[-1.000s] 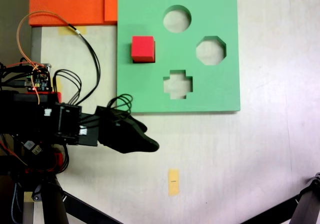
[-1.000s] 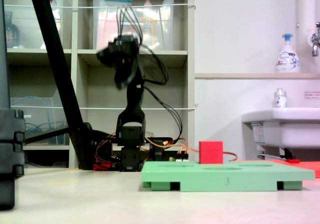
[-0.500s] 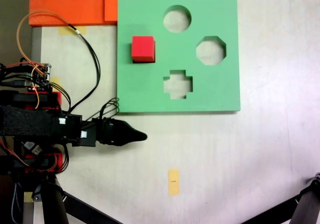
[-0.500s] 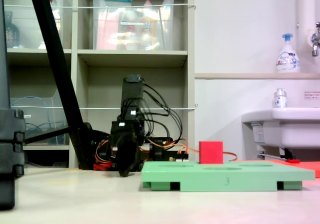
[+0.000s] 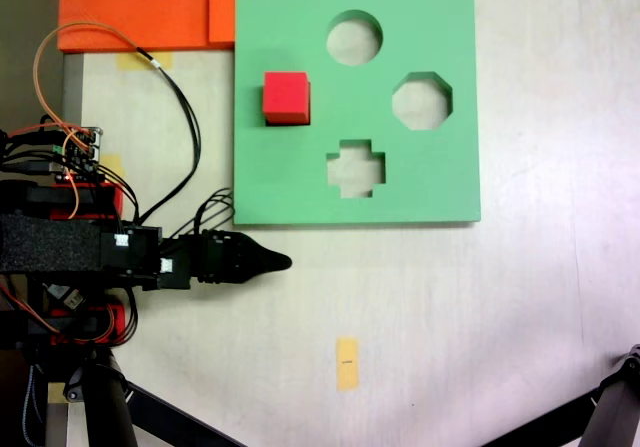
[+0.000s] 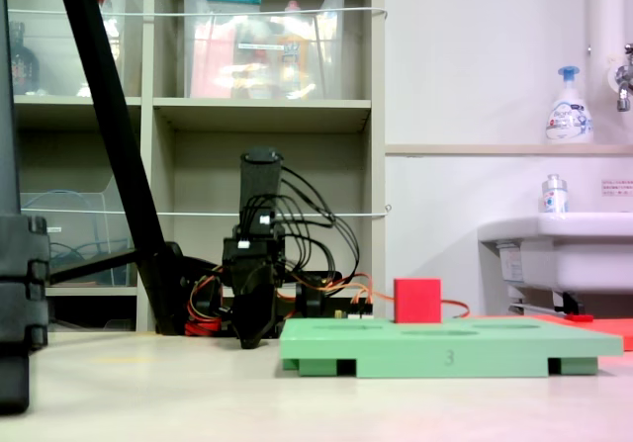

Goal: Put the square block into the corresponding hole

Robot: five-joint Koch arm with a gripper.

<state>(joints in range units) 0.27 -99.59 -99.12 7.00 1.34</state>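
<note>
1. Seen from above, the square block [image 5: 286,97], a small bright red cube, stands on the large green foam board [image 5: 450,167] near the board's left edge, about midway between its far and near sides.
2. The corresponding hole cannot be seen as an open cutout from above; the cube covers that spot, and in the low side view the square block [image 6: 417,300] rises well above the green foam board [image 6: 450,343], so I cannot tell how deep it sits, if at all.
3. Three other cutouts are open: a round cutout [image 5: 354,37] near the far edge, an octagonal cutout [image 5: 421,101] toward the right edge, and a cross-shaped cutout [image 5: 355,168] near the near edge.
4. The gripper [image 5: 280,262] lies low over the bare worktop [image 5: 480,317], just beyond the board's near-left corner, pointing right in the view from above and apart from both board and cube.
5. Its tip reads as one dark point from above, and in the side view the gripper [image 6: 251,341] points down close to the worktop; I cannot tell how far the jaws are parted, and nothing shows between them.
6. Flat orange foam sheets [image 5: 140,7] lie at the worktop's far-left corner, touching the board's left edge.
7. A small yellow tape strip [image 5: 346,363] sits on the worktop nearer the front edge, well apart from the board.
</note>
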